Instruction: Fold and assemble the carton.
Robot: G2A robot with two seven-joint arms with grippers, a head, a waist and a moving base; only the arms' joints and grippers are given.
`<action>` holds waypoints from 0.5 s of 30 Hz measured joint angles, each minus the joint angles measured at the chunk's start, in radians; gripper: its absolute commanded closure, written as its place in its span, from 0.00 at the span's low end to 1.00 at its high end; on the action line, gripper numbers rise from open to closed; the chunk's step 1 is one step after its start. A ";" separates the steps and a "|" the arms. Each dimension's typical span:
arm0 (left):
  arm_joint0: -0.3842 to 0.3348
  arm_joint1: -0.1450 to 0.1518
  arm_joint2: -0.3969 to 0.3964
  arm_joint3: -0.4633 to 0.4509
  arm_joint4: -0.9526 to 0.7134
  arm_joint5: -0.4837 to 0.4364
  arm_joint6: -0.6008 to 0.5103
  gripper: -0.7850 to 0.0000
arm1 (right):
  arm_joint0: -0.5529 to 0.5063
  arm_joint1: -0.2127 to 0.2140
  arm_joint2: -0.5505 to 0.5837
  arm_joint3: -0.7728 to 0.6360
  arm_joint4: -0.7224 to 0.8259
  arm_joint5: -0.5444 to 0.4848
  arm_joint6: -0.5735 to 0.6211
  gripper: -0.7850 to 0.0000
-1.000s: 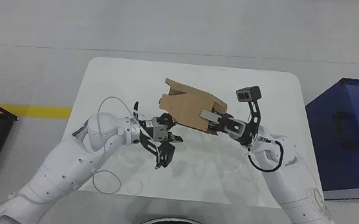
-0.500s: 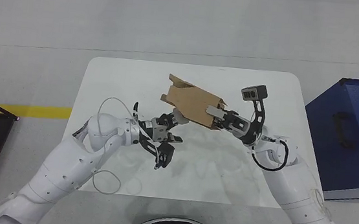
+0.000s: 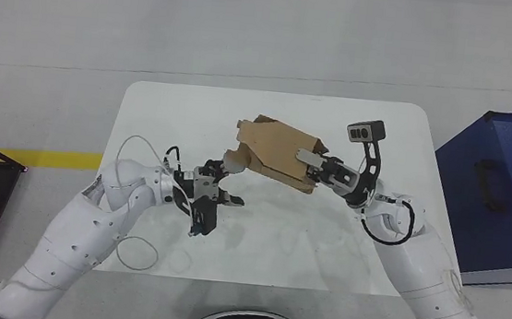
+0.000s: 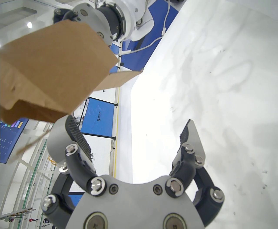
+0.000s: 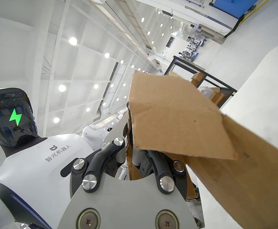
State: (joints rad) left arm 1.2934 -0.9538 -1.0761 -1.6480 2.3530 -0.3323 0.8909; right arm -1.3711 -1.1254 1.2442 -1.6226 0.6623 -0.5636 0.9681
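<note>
A: Where was the carton (image 3: 280, 153) seen?
B: Held up off the table (image 3: 340, 251), over its middle, flaps loose. One end was clamped by the right gripper (image 3: 311, 162), fingers closed on the cardboard.
A: Left gripper (image 3: 229, 183)?
B: Spread wide, nothing held. It was placed just beside the carton's other end, one fingertip (image 4: 71, 128) right under its edge. Contact could not be told.

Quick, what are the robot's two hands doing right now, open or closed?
Left gripper: open, holding nothing.
Right gripper: closed on the carton, holding it.
</note>
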 measured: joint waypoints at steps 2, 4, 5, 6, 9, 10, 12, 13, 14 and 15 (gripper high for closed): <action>0.035 0.009 -0.025 -0.017 0.015 0.014 0.002 0.00 | 0.000 0.000 0.000 0.000 0.000 0.000 0.000 1.00; 0.078 0.019 -0.054 -0.051 0.024 0.030 0.001 0.00 | -0.002 0.000 -0.004 -0.001 0.005 0.006 0.000 1.00; 0.097 0.023 -0.066 -0.069 0.023 0.040 0.005 0.00 | -0.003 -0.001 -0.012 0.000 0.022 0.024 0.006 1.00; 0.123 0.028 -0.084 -0.093 0.019 0.053 0.013 0.00 | 0.005 -0.001 -0.019 0.012 0.065 0.068 0.033 1.00; 0.185 0.039 -0.130 -0.154 -0.005 0.093 0.036 0.00 | 0.055 -0.003 -0.034 0.081 0.220 0.205 0.170 1.00; 0.202 0.041 -0.144 -0.169 -0.015 0.104 0.043 0.00 | 0.073 -0.004 -0.042 0.104 0.262 0.246 0.221 1.00; 0.237 0.047 -0.174 -0.204 -0.030 0.125 0.053 0.00 | 0.119 -0.007 -0.058 0.165 0.331 0.329 0.326 1.00; 0.251 0.049 -0.186 -0.219 -0.034 0.133 0.057 0.00 | 0.139 -0.010 -0.067 0.194 0.342 0.353 0.353 1.00; 0.263 0.052 -0.197 -0.235 -0.035 0.140 0.063 0.00 | 0.158 -0.012 -0.078 0.220 0.348 0.373 0.374 1.00; 0.280 0.055 -0.212 -0.256 -0.034 0.148 0.074 0.00 | 0.181 -0.017 -0.093 0.250 0.360 0.392 0.394 1.00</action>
State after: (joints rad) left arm 1.5732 -0.8989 -1.2880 -1.9044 2.3185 -0.1846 0.9654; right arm -1.1897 -1.1428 1.1507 -1.3725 1.0222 -0.1712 1.3625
